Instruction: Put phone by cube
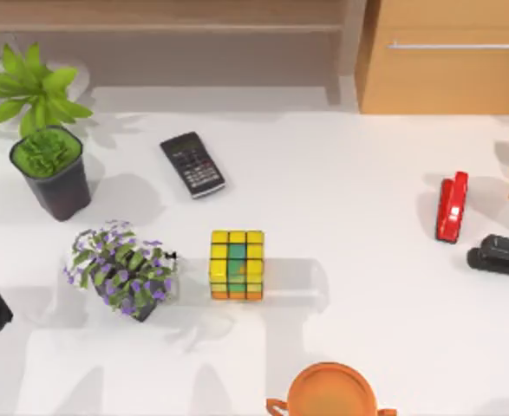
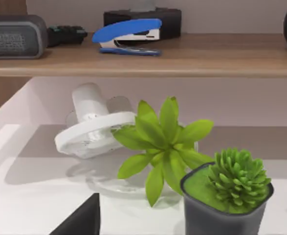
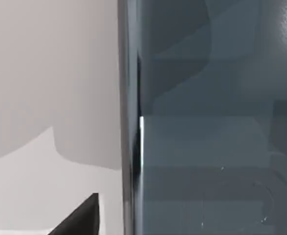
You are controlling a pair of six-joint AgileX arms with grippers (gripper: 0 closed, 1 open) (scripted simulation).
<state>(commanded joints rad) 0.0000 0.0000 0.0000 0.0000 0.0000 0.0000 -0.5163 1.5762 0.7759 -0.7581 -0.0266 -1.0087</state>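
Cube (image 1: 237, 264) yellow w/ green, orange squares; phone (image 3: 211, 127) glossy grey-blue.

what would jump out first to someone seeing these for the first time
The bright yellow cube at the table's middle grabs the eye in the top view, with a purple-flowered plant just to its left and a red stapler far right. In the right wrist view, the phone looms very close, a glossy grey-blue slab over the white table. A blue stapler sits on the shelf in the left wrist view.
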